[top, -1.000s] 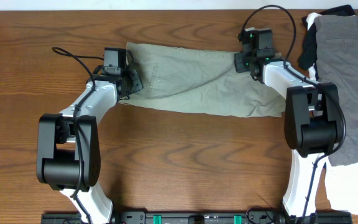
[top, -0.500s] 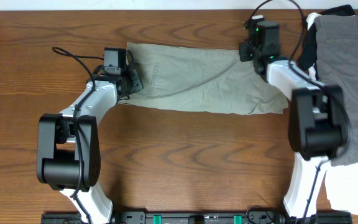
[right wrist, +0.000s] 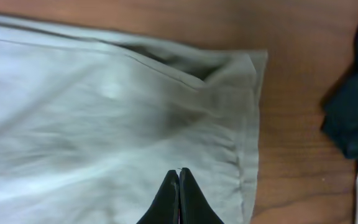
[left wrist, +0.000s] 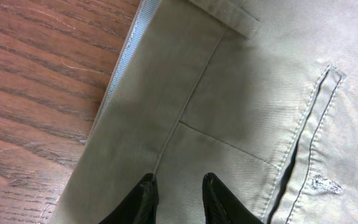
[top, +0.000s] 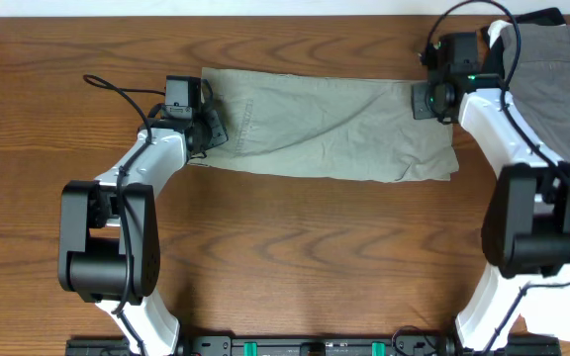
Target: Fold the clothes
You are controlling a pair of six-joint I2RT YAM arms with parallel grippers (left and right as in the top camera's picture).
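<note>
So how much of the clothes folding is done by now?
Early days. The khaki shorts lie flat, apparently doubled lengthwise. The left gripper hovers over the waistband end, the right gripper, shut, over the leg hem. Cross folds and the grey and black pile remain.

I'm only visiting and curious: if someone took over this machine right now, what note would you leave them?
Left gripper: fingers slightly apart at the waistband end of the khaki shorts; grip unclear.
Right gripper: shut, nothing visibly held, over the leg hem.
Shorts lie as a long strip on the table; grey garment and black garment wait at right.
Done: shorts apparently folded leg over leg. Left: finish folding them, then the rest.
</note>
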